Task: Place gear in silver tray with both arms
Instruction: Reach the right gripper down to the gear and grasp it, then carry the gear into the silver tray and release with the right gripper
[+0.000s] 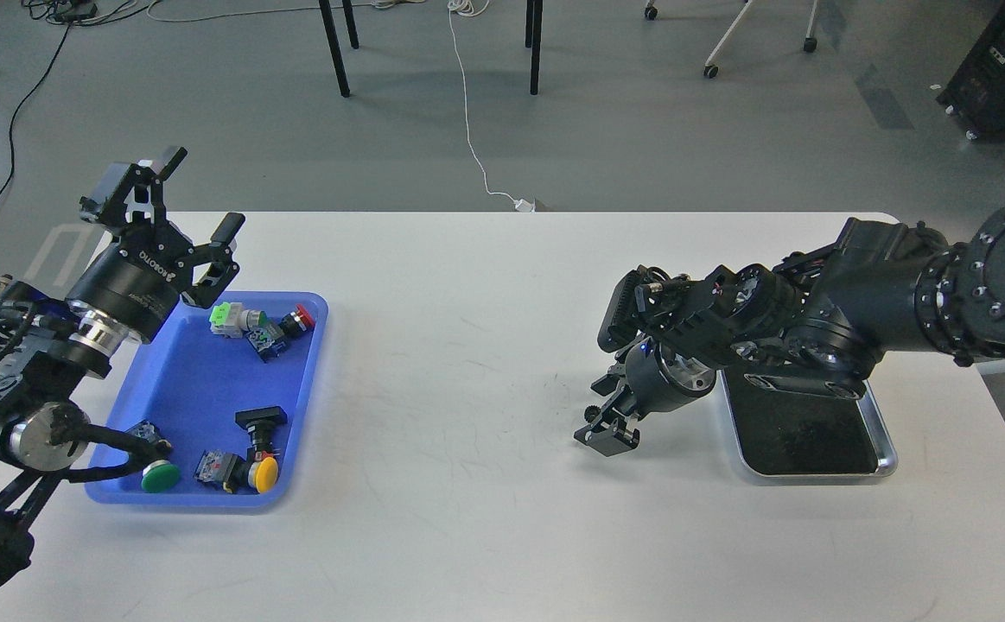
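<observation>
The small black gear (592, 413) lies on the white table, left of the silver tray (887, 451). The tray has a shiny rim and a dark floor, and my right arm covers its far end. My right gripper (601, 411) points down at the table with its fingers apart. The gear shows between them, and I cannot tell whether they touch it. My left gripper (197, 197) is open and empty, held up above the far left corner of the blue tray (200, 389).
The blue plastic tray holds several push-button switches with green, red and yellow caps. The table's far edge runs just behind both arms. Chair legs and cables are on the floor beyond.
</observation>
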`<state>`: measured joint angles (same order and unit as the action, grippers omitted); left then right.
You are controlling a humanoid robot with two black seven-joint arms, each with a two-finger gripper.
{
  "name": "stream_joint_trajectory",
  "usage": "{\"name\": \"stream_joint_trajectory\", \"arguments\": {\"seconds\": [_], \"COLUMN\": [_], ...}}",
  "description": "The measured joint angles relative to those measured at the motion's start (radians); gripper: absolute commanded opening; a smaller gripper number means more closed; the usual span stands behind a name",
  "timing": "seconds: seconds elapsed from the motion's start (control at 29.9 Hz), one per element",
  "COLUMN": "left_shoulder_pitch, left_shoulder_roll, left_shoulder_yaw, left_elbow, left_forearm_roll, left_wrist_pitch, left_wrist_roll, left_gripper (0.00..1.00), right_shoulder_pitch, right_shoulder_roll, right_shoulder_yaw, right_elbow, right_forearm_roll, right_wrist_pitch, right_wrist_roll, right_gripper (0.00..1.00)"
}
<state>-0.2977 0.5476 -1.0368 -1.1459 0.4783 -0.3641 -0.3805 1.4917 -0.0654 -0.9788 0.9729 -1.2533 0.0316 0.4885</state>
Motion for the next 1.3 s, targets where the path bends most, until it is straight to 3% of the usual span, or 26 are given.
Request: {"name": "stream_joint_trajectory", "arguments": {"seconds": [0.17,0.27,0.64,1.0,1.3], "left_shoulder_pitch": [0.003,0.004,0.011,0.016,0.017], "left_shoulder_roll": [-0.001,-0.001,-0.001,0.0,-0.008], "left_shoulder_yaw": [-0.001,-0.002,-0.002,-0.005,-0.002], "left_elbow": [0.0,0.0,0.0,0.0,-0.002], "left_forearm_roll": [0.0,0.0,0.0,0.0,0.0], "left_wrist_pitch": [0.0,-0.001,-0.001,-0.001,-0.003], "left_wrist_roll": [-0.003,-0.005,-0.006,-0.007,-0.004], "left_gripper": [0.98,0.98,0.98,0.98,0.98], "right_shoulder_pitch": [-0.008,-0.011,-0.02,-0.004,0.074], "right_shoulder_roll": [0.0,0.001,0.008,-0.005,-0.3], "right_shoulder_yaw": [0.0,0.0,0.0,0.014,0.069], "right_elbow": [-0.015,-0.017,-0.023,-0.005,0.142], "right_forearm_roll": [0.0,0.0,0.0,0.004,-0.028], "right_wrist_pitch": [-0.001,-0.001,-0.002,-0.011,-0.022], "right_wrist_roll": [0.0,0.0,0.0,0.0,0.0], "right_gripper": [0.57,0.45,0.2,0.17,0.17]}}
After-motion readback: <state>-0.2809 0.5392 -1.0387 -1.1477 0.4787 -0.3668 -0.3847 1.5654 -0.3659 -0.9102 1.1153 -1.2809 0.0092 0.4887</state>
